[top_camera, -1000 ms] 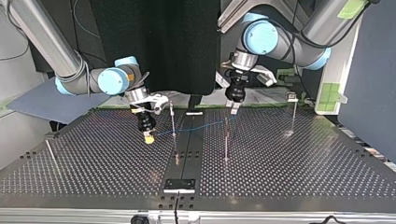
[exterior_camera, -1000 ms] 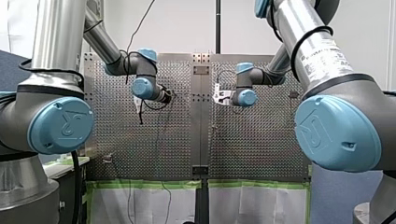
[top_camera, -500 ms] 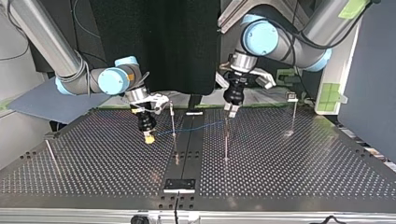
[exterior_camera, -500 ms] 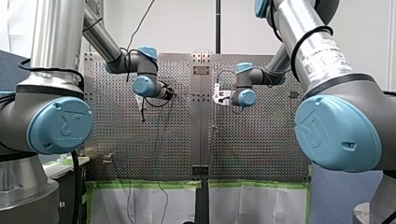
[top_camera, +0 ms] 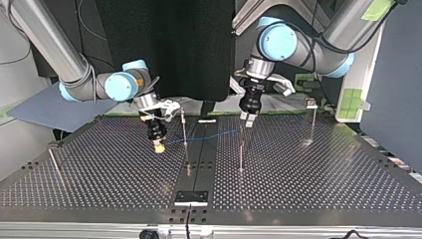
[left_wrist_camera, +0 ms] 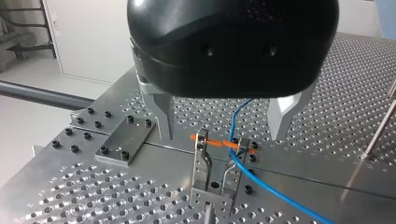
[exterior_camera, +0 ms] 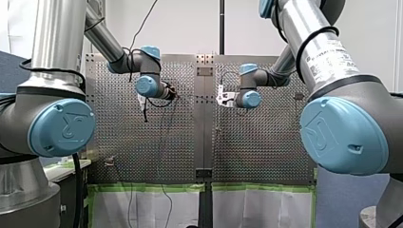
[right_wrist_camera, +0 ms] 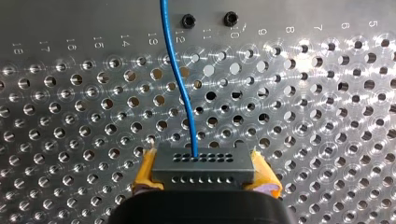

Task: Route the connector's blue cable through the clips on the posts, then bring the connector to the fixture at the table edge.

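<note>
My right gripper (right_wrist_camera: 204,181) is shut on a dark grey connector (right_wrist_camera: 203,164), which sits between its yellow pads (right_wrist_camera: 145,171). The blue cable (right_wrist_camera: 180,74) leaves the connector and runs ahead over the perforated table. In the top view my right gripper (top_camera: 158,146) hangs low at the left of centre. From it the cable (top_camera: 209,136) runs past a thin post (top_camera: 184,130) to a second post (top_camera: 241,149). My left gripper (top_camera: 248,121) hovers above that post. Its metal fingers (left_wrist_camera: 166,116) stand open on either side of a clip (left_wrist_camera: 201,156) with an orange band, and the cable (left_wrist_camera: 261,187) passes through the clip.
Two more posts stand at the top view's far right (top_camera: 312,121) and far left (top_camera: 53,162). A dark fixture plate (top_camera: 191,197) lies at the near table edge in that view. Beside my left gripper is a small bolted plate (left_wrist_camera: 123,145).
My left gripper has turned and shifted slightly, settling higher over the clip post. My right gripper has stayed put with the connector.
</note>
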Controlling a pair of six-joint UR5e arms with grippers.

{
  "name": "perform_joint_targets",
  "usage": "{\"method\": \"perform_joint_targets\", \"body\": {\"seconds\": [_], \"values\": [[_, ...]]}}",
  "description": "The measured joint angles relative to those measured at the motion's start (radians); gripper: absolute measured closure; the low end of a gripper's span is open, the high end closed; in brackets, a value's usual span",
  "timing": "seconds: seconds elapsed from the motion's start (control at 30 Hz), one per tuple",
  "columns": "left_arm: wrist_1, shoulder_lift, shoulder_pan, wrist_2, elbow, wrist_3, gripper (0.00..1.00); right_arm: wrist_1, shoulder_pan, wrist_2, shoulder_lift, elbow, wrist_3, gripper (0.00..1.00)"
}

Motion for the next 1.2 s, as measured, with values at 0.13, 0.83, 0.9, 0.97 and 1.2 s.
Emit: {"method": "perform_joint_targets", "body": {"seconds": [0.13,0.83,0.9,0.97,1.2], "values": [[-0.004,0.0,-0.001,-0.002,0.0,0.0,0.02,-0.001,0.0,0.0,0.0,0.0,0.002,0.98],[-0.012,0.0,-0.002,-0.023,-0.002,-0.003,0.02,0.001,0.0,-0.001,0.0,0.0,0.007,0.98],[-0.012,0.0,-0.002,-0.024,-0.002,-0.002,0.02,0.001,-0.001,0.0,0.0,0.0,0.007,0.98],[-0.012,0.0,-0.003,-0.025,-0.002,0.003,0.02,0.002,-0.001,0.0,0.0,0.0,0.007,0.98],[0.007,-0.001,-0.01,-0.002,-0.008,0.038,0.02,0.002,0.001,0.0,0.0,0.0,0.007,0.98]]}}
